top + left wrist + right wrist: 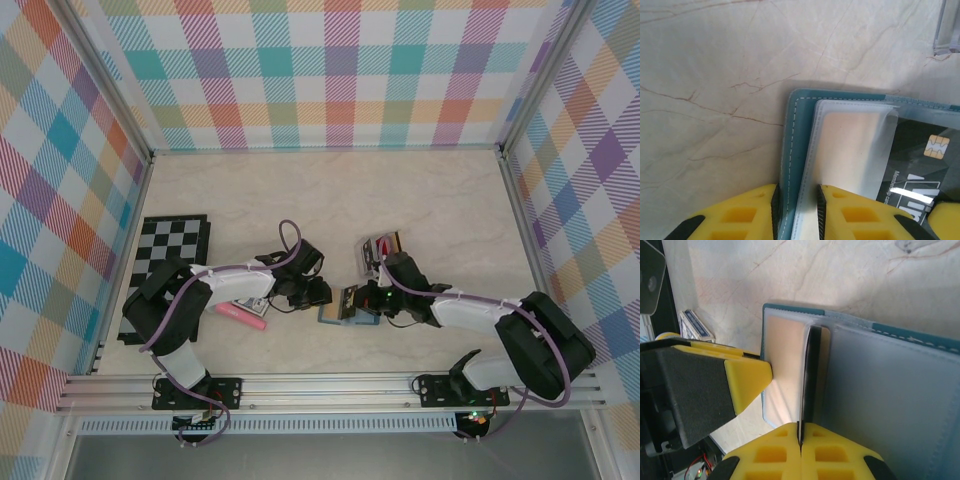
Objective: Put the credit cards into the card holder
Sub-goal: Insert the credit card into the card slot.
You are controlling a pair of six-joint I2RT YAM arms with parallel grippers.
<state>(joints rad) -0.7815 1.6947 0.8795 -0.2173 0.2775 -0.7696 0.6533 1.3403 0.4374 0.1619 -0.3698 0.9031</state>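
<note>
One black credit card [807, 375] stands edge-on in the right pincer [801, 440], clamped tight, its far end inside the clear pocket [850, 145] of the card holder [795, 150] straight ahead. The left pincer [797, 202], narrowly open, rests over the holder's edge on the worktop [715, 75]. Best keep the card level with the slot and push slowly.

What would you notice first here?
Both robot hands meet on a teal card holder near the table's front middle. The left hand rests over its edge; the right hand, shut on a black card, holds it partly inside a clear pocket. A chessboard lies far left.
</note>
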